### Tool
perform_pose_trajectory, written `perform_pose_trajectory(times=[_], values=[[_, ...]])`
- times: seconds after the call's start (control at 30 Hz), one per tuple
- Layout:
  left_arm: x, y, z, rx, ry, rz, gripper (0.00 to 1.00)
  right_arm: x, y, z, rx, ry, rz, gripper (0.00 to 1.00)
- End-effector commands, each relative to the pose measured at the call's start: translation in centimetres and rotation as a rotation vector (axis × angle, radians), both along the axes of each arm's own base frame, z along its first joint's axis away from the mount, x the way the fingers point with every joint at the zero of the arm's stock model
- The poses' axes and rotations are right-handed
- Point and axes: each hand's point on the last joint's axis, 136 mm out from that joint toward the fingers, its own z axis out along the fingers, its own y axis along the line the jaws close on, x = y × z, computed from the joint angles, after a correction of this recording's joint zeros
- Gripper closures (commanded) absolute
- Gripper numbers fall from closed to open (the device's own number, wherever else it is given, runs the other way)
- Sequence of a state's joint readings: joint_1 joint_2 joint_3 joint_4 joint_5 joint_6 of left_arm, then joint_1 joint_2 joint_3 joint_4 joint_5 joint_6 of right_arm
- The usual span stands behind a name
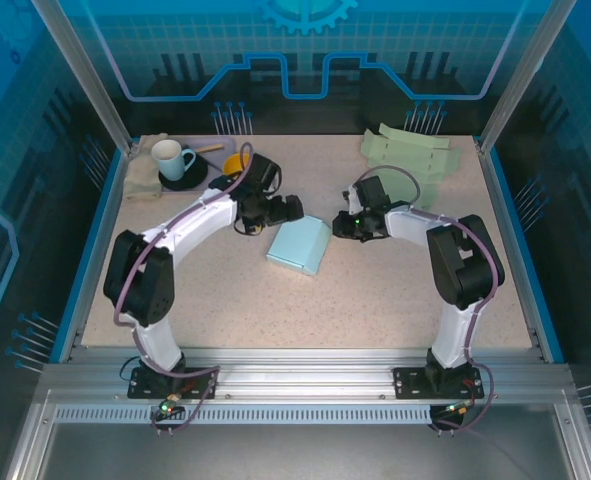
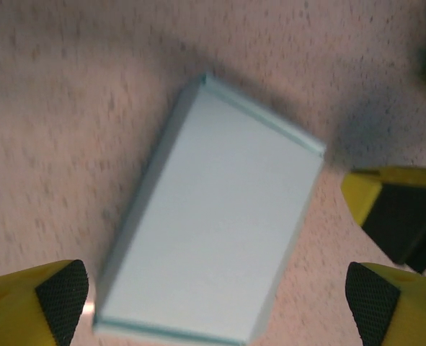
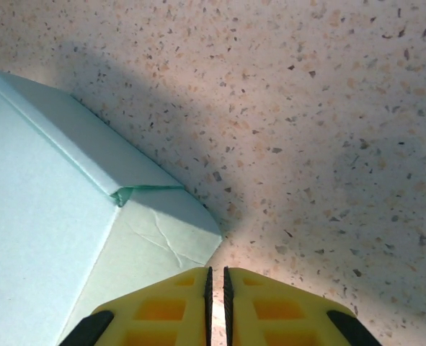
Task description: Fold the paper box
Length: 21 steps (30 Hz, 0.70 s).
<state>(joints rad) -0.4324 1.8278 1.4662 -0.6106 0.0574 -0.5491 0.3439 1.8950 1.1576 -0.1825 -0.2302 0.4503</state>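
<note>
Overhead view bright, even and sharp, with only faint soft shadows on the table [image 1: 275,310]; left wrist view blurred and soft throughout, the paper box [image 2: 220,216] washed pale; right wrist view crisp, broad diffuse shadows lying diagonally over the speckled surface, brightest at bottom centre.

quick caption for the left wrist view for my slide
Open left gripper hovers over the pale blue paper box lying flat on the speckled table, one fingertip either side.

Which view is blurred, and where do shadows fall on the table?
Left wrist view: blurred, the paper box has soft edges. Right wrist view: sharp, a shadow lies on the speckled table beside the box. Top external view: sharp, evenly lit.
</note>
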Motion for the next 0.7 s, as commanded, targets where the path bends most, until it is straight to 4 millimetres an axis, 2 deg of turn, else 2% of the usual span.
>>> perform_pose_trajectory(times=[0.0, 0.1, 0.2, 0.37, 0.5, 0.67], values=[[2.6, -1.0, -2.2, 0.042, -0.068, -0.189, 0.06, -0.1, 0.0, 0.0, 0.017, 0.044, 0.016, 0.86], [4.0, -2.1, -3.3, 0.022, -0.095, -0.228, 0.06, 0.2, 0.0, -0.5, 0.019, 0.055, 0.014, 0.86], [5.1, -2.2, -4.5, 0.040, -0.097, -0.224, 0.06, 0.4, 0.1, -1.0, 0.028, 0.069, 0.014, 0.86], [5.4, -4.0, -5.6, -0.053, -0.070, -0.241, 0.09, 1.1, 0.8, -1.8, 0.067, 0.063, 0.040, 0.86], [4.4, -6.1, -7.2, -0.144, -0.004, -0.255, 0.13, 1.6, 2.7, -1.4, 0.171, 0.028, 0.097, 0.86], [1.4, -10.8, -8.8, -0.264, 0.073, -0.347, 0.15, 1.6, 5.3, -0.2, 0.336, -0.023, 0.197, 0.87]])
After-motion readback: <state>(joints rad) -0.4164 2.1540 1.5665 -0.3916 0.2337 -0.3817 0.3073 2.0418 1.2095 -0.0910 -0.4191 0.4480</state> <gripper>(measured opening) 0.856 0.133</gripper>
